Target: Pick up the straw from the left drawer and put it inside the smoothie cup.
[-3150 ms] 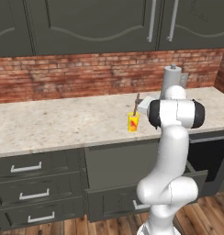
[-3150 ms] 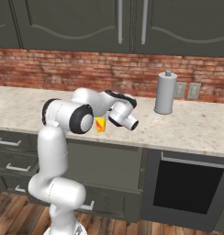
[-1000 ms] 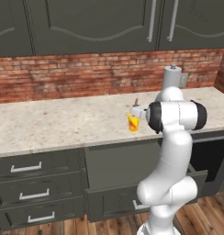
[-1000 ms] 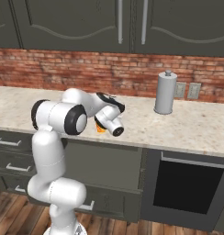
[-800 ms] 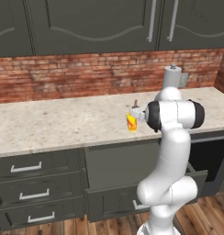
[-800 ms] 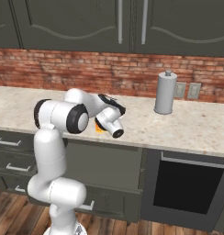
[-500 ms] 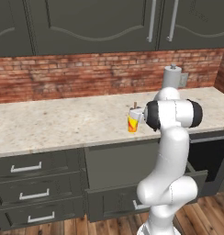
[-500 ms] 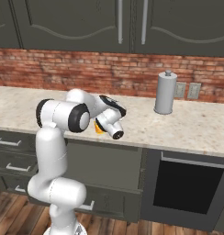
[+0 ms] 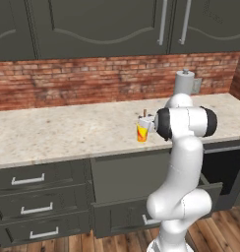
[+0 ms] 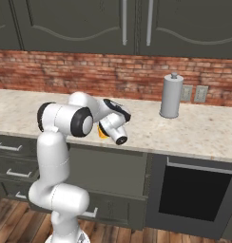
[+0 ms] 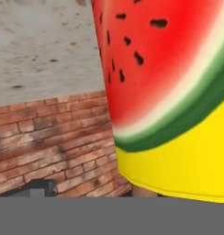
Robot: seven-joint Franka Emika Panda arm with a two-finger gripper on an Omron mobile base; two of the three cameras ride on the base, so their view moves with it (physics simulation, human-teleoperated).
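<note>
Yellow with a red watermelon print, the smoothie cup (image 9: 141,132) stands upright on the speckled stone counter (image 9: 68,133), near its front edge and just left of the robot's hand. From its top a short brown tip of the straw (image 9: 144,112) pokes up, so the straw sits inside the cup. In the hand view the cup (image 11: 173,92) looms very close, with the red slice, dark seeds, a white and green rind band and yellow below. The gripper (image 9: 148,122) sits right against the cup's upper right side; whether its fingers are spread or closed I cannot tell from these pictures. In the right base view the cup (image 10: 102,133) is an orange sliver behind the wrist. Far right along the brick wall (image 10: 65,71) stands a tall grey canister (image 10: 170,96), well apart from the cup. Below the counter a dark grey drawer (image 9: 210,183) hangs open behind the arm
</note>
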